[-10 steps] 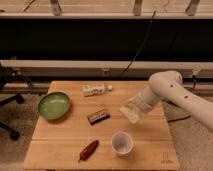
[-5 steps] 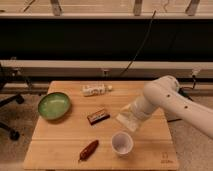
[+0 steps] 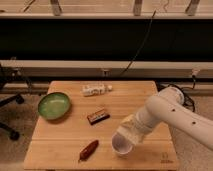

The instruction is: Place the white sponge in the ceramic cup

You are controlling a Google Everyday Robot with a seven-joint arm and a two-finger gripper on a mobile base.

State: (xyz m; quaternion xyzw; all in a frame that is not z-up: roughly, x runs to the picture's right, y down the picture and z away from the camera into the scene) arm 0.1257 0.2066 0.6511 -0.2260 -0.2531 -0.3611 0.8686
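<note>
The ceramic cup [image 3: 120,146] is small, round and white and stands near the front edge of the wooden table [image 3: 55,142], right of centre. My gripper [image 3: 132,132] comes in from the right on a white arm and hangs just above the cup's back rim. It is shut on the white sponge [image 3: 128,128], a pale off-white block tilted down toward the cup's opening. The sponge partly covers the cup's far rim from view.
A green bowl [image 3: 53,105] sits at the table's left. A white bottle [image 3: 95,90] lies at the back centre. A brown bar [image 3: 98,116] lies mid-table and a red-brown object [image 3: 89,149] near the front. An office chair [image 3: 7,110] stands off to the left.
My arm has carried the sponge toward the front and slightly to the left, from the table's right-middle to just over the cup. The other objects have not moved.
</note>
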